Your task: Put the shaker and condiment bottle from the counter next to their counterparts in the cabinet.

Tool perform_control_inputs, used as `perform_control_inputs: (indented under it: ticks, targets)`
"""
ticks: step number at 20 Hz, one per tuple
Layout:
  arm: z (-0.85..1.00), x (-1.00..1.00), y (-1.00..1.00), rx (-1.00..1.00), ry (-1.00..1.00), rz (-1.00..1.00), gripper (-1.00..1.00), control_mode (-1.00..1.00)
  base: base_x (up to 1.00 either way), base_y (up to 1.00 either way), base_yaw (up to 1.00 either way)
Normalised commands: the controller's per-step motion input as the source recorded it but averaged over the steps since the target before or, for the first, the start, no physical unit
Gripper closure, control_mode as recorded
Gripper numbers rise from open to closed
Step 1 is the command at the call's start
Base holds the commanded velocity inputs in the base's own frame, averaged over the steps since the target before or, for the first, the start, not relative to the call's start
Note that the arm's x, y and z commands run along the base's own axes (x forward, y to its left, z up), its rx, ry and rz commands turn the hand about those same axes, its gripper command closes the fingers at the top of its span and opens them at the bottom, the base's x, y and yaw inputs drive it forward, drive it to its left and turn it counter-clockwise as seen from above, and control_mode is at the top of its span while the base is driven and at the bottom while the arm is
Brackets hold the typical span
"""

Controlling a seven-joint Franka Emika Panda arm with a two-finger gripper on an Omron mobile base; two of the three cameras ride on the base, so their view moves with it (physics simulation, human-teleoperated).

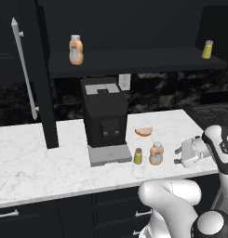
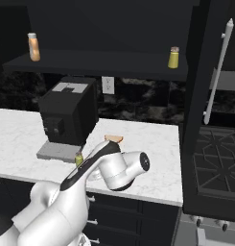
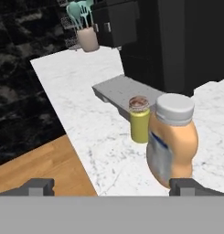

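On the white marble counter [image 1: 50, 158], the small yellow-green shaker [image 1: 138, 156] [image 3: 139, 119] stands just left of the orange condiment bottle [image 1: 156, 154] [image 3: 173, 139], in front of the coffee machine. My gripper [image 1: 177, 155] [image 3: 111, 187] is open, low over the counter and a short way right of the bottle, which sits ahead of one fingertip [image 3: 186, 185]. On the black cabinet's shelf [image 1: 134, 61] stand the counterparts: an orange bottle [image 1: 76, 50] [image 2: 33, 46] and a shaker [image 1: 207, 49] [image 2: 173, 57]. The arm hides the counter bottle in the right base view, where the counter shaker [image 2: 79, 159] peeks out.
A black coffee machine [image 1: 105, 116] with a grey drip tray [image 3: 127, 93] stands behind the two items. A bread slice [image 1: 144, 131] lies to its right. The open cabinet doors [image 1: 43, 83] [image 2: 205, 105] carry silver bar handles. A stove [image 2: 215, 149] is at the right, a utensil holder [image 3: 88, 36] further along.
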Motion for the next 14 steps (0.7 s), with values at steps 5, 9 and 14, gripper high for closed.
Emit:
perform_control_inputs:
  ticks: [5,9,14]
  targets:
    - [-0.03,0.09,0.0,0.0,0.0,0.03,-1.0,-1.0,0.0,0.0,0.0]
    - [0.0,0.23,0.0,0.0,0.0,0.0,-1.0,-1.0,0.0,0.0,0.0]
    - [0.0,0.18,0.0,0.01,0.0,0.0,-1.0,-1.0,0.0,0.0,0.0]
